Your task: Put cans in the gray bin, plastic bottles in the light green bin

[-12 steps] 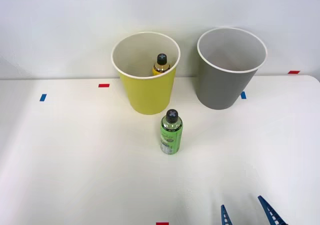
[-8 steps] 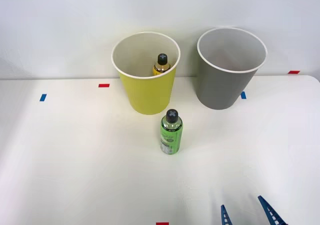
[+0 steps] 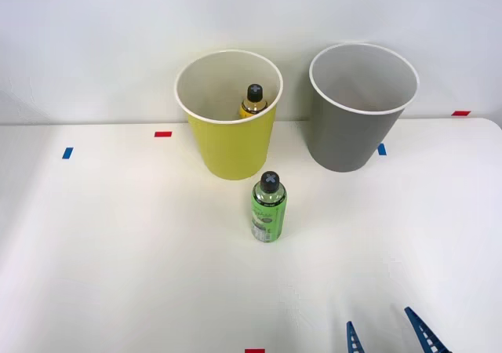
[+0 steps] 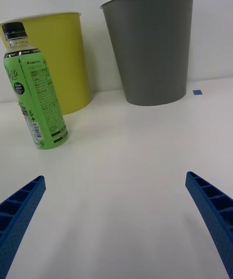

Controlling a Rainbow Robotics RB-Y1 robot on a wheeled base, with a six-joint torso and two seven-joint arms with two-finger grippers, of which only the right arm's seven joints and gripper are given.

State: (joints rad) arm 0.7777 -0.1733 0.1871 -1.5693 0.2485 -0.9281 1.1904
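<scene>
With the right gripper [image 4: 116, 221] fingers spread wide, the green bottle [image 3: 268, 209] before the light green bin [image 3: 229, 145] is judged light, slick, best gripped mid-body

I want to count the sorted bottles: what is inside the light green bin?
Inside the light green bin one yellowish bottle shows its black cap and shoulder. The bin's wall covers its lower body and the bin's floor.

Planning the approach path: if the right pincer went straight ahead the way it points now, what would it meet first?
Probably the round tapered gray bin, which stands roughly centred ahead of the open right pincer. The bare white table lies between them. The green-labelled plastic bottle stands off to one side, likely just outside the line.
</scene>
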